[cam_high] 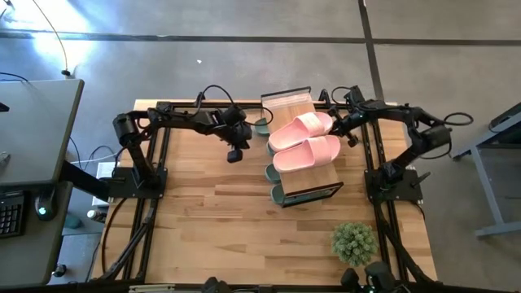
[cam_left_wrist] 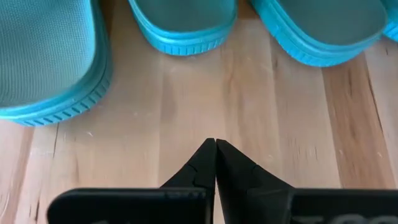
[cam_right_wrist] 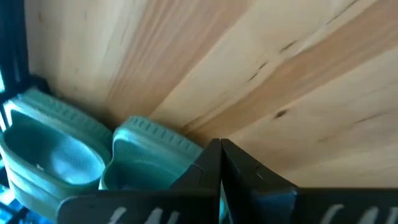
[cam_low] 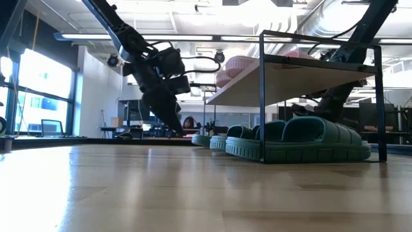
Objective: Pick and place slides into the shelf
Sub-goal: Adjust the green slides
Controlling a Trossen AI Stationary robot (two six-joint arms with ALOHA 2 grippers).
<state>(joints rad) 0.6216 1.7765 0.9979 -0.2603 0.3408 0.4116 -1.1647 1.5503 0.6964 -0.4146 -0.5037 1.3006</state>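
Note:
The shelf point(cam_high: 313, 175) stands right of the table's middle. Two pale pink slides point(cam_high: 303, 140) lie side by side on its wooden top point(cam_low: 283, 80). Sage-green slides point(cam_low: 302, 138) rest on their soles on the table under it, and one green slide point(cam_high: 262, 125) shows at the shelf's far left corner. My left gripper point(cam_high: 234, 155) is shut, left of the shelf, just short of the heels of three green slides point(cam_left_wrist: 183, 25). My right gripper point(cam_high: 352, 140) is shut at the shelf's right side, with two green slides point(cam_right_wrist: 149, 162) beside its fingers point(cam_right_wrist: 221, 144).
A small green potted plant point(cam_high: 354, 242) stands near the table's near right corner. Black arm frames point(cam_high: 146, 175) run along both sides of the table. Bare wood point(cam_high: 220, 220) lies between the shelf and the near edge. A grey desk point(cam_high: 32, 146) stands left of the table.

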